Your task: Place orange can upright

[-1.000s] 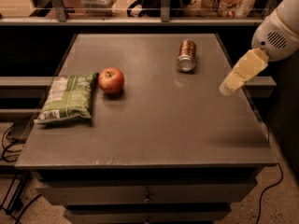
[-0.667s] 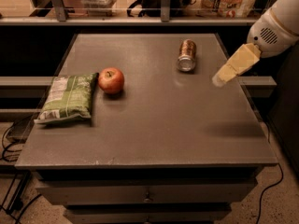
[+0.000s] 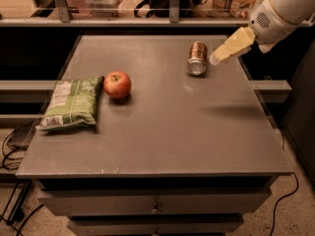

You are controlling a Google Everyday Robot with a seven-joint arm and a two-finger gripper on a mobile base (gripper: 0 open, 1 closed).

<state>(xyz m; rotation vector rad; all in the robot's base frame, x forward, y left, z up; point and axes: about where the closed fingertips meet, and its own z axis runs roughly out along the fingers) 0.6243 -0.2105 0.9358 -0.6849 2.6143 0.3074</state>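
Table (image 3: 162,146) carries orange can (image 3: 197,58) lying near its right edge, hand (image 3: 215,58) beside, grip unclear.

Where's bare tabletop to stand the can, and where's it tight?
Free: front half of the table, and the stretch between apple and orange can. Crowded: left side, chip bag beside apple. The tool hovers just beside the can.

Your small orange-brown metal drink can (image 3: 197,58) lies on its side.
It sits far right on the grey table (image 3: 162,132), silver end facing you, with the cream gripper (image 3: 216,58) just beside it.
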